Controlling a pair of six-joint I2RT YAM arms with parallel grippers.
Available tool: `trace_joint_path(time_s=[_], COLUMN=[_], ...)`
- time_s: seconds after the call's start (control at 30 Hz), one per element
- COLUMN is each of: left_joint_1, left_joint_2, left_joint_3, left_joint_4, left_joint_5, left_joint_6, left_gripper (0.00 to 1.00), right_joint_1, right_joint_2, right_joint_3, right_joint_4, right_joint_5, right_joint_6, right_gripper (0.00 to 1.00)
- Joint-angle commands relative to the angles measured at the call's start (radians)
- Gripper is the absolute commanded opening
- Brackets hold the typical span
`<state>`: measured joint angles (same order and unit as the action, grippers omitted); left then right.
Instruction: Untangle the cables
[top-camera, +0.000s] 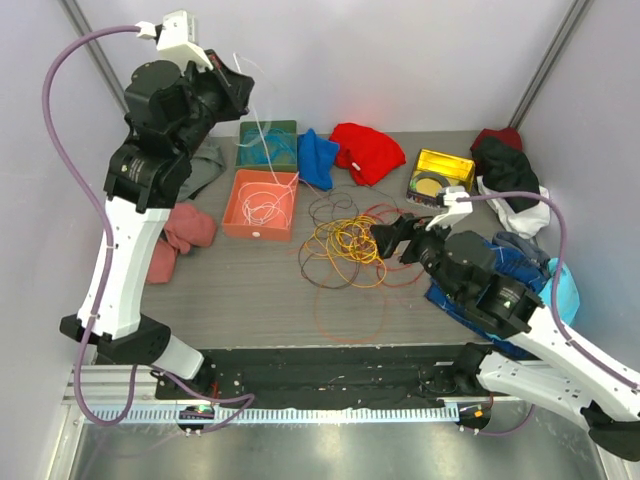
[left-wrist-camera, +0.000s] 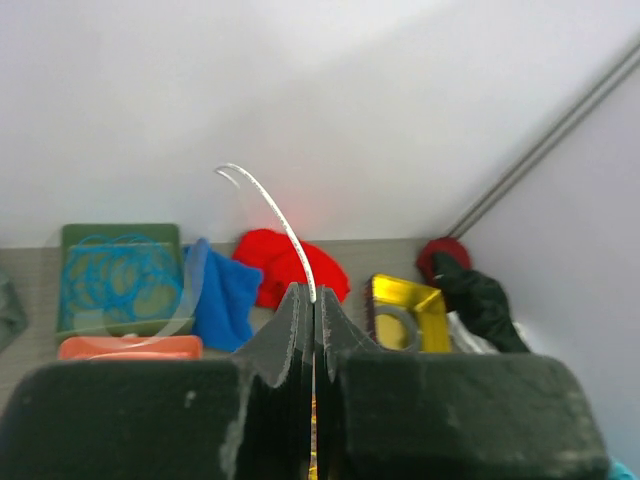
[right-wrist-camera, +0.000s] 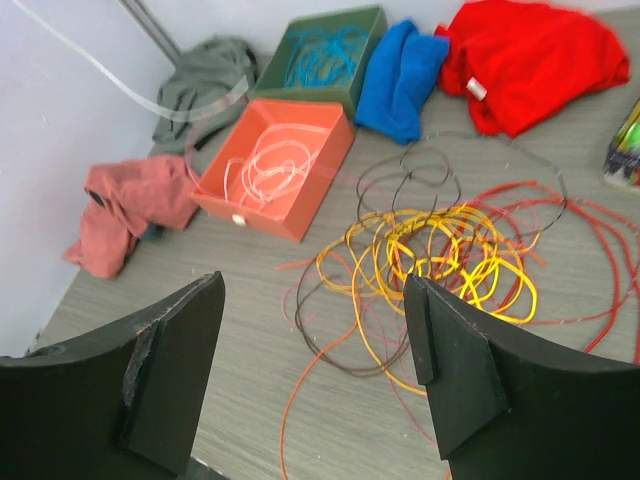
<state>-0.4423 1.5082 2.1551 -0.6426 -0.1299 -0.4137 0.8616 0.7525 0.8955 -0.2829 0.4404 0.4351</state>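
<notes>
Bright, even light everywhere, shadows soft on the worktop (top-camera: 250, 285). Glare flares white along the near rail (top-camera: 330, 415). Left wrist view is soft: white cable (left-wrist-camera: 285, 225) half see-through, jaws blurred up close, red glow on the wall (left-wrist-camera: 300, 205). Right wrist view crisper.

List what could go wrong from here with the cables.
1. The left end effector is shut on the white cable, raised high, while the rest coils in the orange box; lifting further might drag the coil out or let the thin strand slip.
2. The right end effector hangs open over overlapping yellow cable, dark brown cable and red cable loops; closing there may catch several and tighten the tangle.
</notes>
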Motion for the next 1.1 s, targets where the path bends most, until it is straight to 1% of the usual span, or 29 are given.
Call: trace_joint_path(time_s=[0.0,0.03,0.13,0.23,0.27,0.37,0.4,0.47,0.5,0.6,0.73,0.77,0.83,0.87,0.93,0.97,1.0,1.07], left_joint_1=[0.001,0.001,-0.003,-0.006,-0.006,-0.009,-0.012,-0.013,-0.016,-0.016,-0.016,-0.015,-0.015,-0.016,-0.016,-0.016,-0.016,-0.016], left_joint_2=[-0.012,-0.029,-0.063,-0.081,-0.086,-0.098,-0.103,-0.111,-0.117,-0.128,-0.143,-0.149,-0.157,-0.163,-0.171,-0.175,-0.178,-0.180], left_joint_3=[0.037,0.010,-0.034,-0.064,-0.075,-0.093,-0.100,-0.113,-0.124,-0.146,-0.161,-0.164,-0.173,-0.176,-0.195,-0.198,-0.204,-0.212], left_joint_4=[0.032,0.046,0.104,0.129,0.132,0.139,0.142,0.144,0.144,0.144,0.146,0.146,0.144,0.143,0.144,0.144,0.143,0.141], left_joint_5=[0.125,0.169,0.234,0.272,0.282,0.306,0.314,0.328,0.328,0.343,0.357,0.365,0.368,0.366,0.363,0.355,0.354,0.349], left_joint_6=[-0.080,-0.114,-0.160,-0.180,-0.189,-0.201,-0.204,-0.206,-0.208,-0.204,-0.201,-0.201,-0.200,-0.198,-0.192,-0.189,-0.188,-0.180], left_gripper=[0.00,0.00,0.00,0.00,0.00,0.00,0.00,0.00,0.00,0.00,0.00,0.00,0.00,0.00,0.00,0.00,0.00,0.00], right_joint_1=[-0.003,-0.001,-0.003,-0.003,-0.004,-0.001,-0.003,-0.003,-0.004,-0.007,-0.035,-0.062,-0.099,-0.139,-0.183,-0.215,-0.234,-0.257], right_joint_2=[0.053,0.065,0.140,0.250,0.318,0.441,0.521,0.594,0.649,0.738,0.827,0.849,0.899,0.909,0.927,0.930,0.938,0.958], right_joint_3=[-0.064,-0.084,-0.087,-0.078,-0.072,-0.024,-0.003,0.020,0.038,0.075,0.111,0.129,0.141,0.140,0.116,0.087,0.076,0.060], right_joint_4=[0.155,0.177,0.243,0.330,0.346,0.356,0.360,0.366,0.369,0.386,0.433,0.435,0.436,0.439,0.497,0.519,0.530,0.528], right_joint_5=[-0.057,-0.066,-0.077,-0.074,-0.066,0.026,0.075,0.119,0.168,0.245,0.297,0.302,0.276,0.264,0.184,0.157,0.143,0.107], right_joint_6=[0.027,0.028,0.036,0.004,-0.009,-0.057,-0.062,-0.078,-0.078,-0.084,-0.098,-0.092,-0.052,-0.032,0.022,0.040,0.065,0.082], right_gripper=[0.81,0.81,0.81,0.81,0.81,0.84,0.85,0.86,0.86,0.88,0.88,0.88,0.87,0.85,0.71,0.63,0.47,0.31])
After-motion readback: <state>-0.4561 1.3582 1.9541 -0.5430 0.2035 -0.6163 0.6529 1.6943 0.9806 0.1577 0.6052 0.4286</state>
